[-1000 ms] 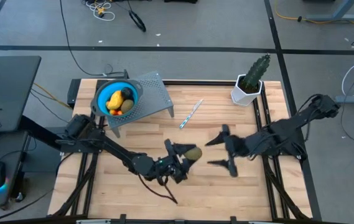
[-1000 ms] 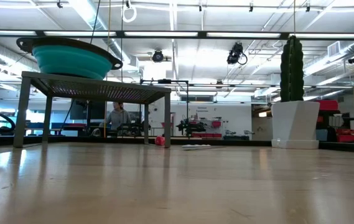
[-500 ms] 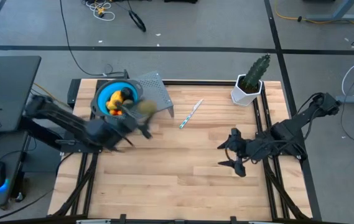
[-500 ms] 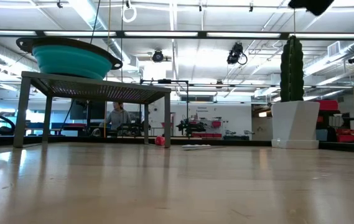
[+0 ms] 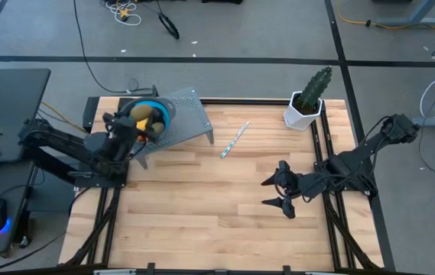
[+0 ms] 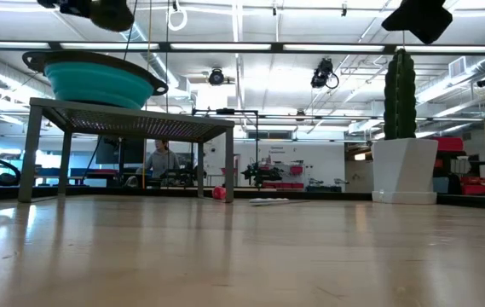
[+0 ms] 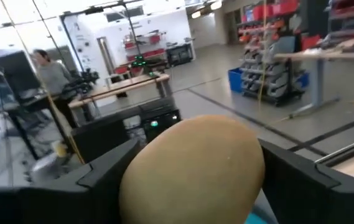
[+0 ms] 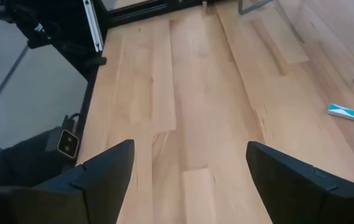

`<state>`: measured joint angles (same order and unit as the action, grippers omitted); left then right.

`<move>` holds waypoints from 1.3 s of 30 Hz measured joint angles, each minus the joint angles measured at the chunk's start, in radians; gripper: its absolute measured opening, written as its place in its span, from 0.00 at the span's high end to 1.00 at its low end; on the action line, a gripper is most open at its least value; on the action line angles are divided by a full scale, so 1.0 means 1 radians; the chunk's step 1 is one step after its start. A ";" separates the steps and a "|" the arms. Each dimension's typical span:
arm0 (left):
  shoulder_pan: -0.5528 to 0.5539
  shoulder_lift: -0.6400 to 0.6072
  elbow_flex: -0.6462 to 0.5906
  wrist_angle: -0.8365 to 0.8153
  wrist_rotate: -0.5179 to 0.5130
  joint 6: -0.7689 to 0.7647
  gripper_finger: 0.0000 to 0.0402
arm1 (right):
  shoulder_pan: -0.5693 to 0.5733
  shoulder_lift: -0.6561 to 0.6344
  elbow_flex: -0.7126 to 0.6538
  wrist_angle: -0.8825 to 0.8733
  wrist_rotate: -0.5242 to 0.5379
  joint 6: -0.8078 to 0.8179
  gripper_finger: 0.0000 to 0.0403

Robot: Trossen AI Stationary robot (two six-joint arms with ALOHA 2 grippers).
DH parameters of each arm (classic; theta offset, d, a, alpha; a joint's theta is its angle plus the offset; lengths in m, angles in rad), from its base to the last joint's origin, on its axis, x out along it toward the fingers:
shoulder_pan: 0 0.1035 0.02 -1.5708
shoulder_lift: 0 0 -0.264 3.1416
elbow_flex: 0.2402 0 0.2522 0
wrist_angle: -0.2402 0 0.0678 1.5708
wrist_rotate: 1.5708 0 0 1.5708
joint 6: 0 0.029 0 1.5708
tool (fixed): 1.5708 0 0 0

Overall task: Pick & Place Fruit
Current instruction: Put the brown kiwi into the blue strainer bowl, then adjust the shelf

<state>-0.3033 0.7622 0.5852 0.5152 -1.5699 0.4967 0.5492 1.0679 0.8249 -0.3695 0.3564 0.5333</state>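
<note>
Olive-green fruit (image 7: 192,168) sits pinched between the fingers of the left tool (image 5: 142,125), which hangs over the blue bowl (image 5: 160,111) on the grey stand (image 5: 190,118) at the tabletop's (image 5: 202,214) ten o'clock. More fruit, yellow and orange, lies in the bowl. The right tool (image 5: 276,192) hovers spread and empty near four o'clock.

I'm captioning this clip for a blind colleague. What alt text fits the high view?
Seen from above, the left end effector holds an olive-green fruit over a blue bowl of toy fruit that sits on a grey perforated stand at the wooden table's far left corner. The right end effector hovers open above the table's right side, near a potted cactus.
</note>
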 joint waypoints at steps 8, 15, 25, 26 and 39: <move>-0.030 0.045 0.009 -0.012 -0.002 -0.062 0.17 | 0.002 0.000 0.000 -0.006 -0.001 -0.001 0.21; -0.065 0.062 0.009 -0.001 0.000 -0.053 0.17 | 0.002 0.000 0.000 -0.012 0.000 0.006 0.21; -0.069 0.110 0.009 0.016 0.207 -0.288 0.12 | -0.094 0.104 0.000 -0.009 0.350 -0.085 0.21; -0.070 0.111 0.009 0.023 0.247 -0.351 0.12 | -0.116 0.120 0.000 -0.009 0.353 -0.101 0.21; -0.032 0.204 0.009 -0.081 0.495 -0.592 0.12 | -0.622 0.170 0.000 0.161 -0.033 -0.535 0.28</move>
<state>-0.3353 0.9660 0.5941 0.4343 -1.0750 -0.0958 -0.0724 1.2382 0.8246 -0.2087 0.3235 -0.0022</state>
